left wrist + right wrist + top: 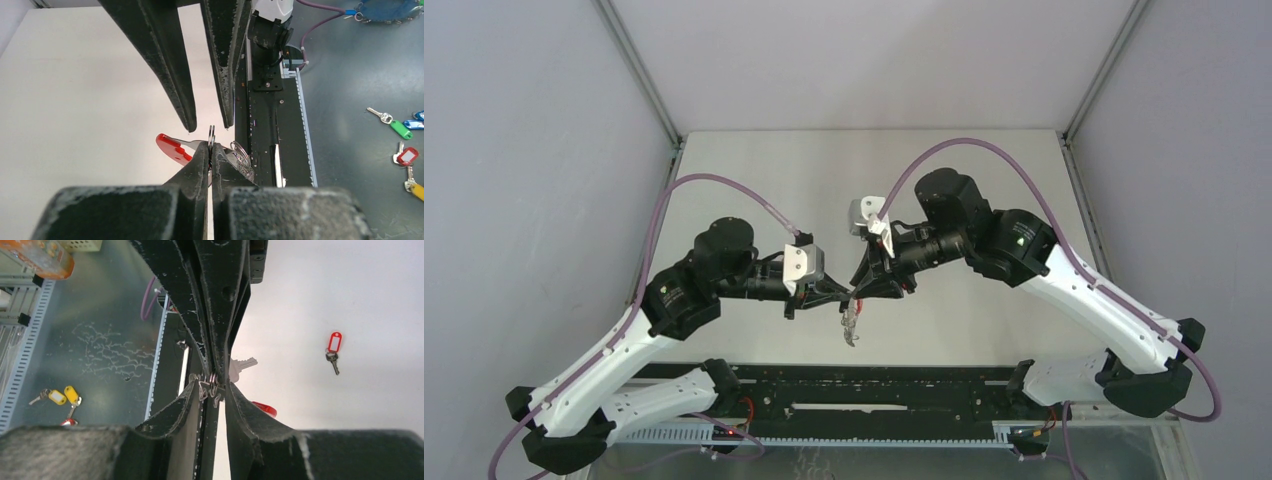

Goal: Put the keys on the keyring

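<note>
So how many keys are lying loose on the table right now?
1: a red-tagged key lies on the table, towards the right of the right wrist view. Others may be hidden.

No legible text, brand or number in any view. The red key tag [334, 342] on the table and the coloured key tags [407, 156] off to the side have white label windows, all too small to read.
</note>
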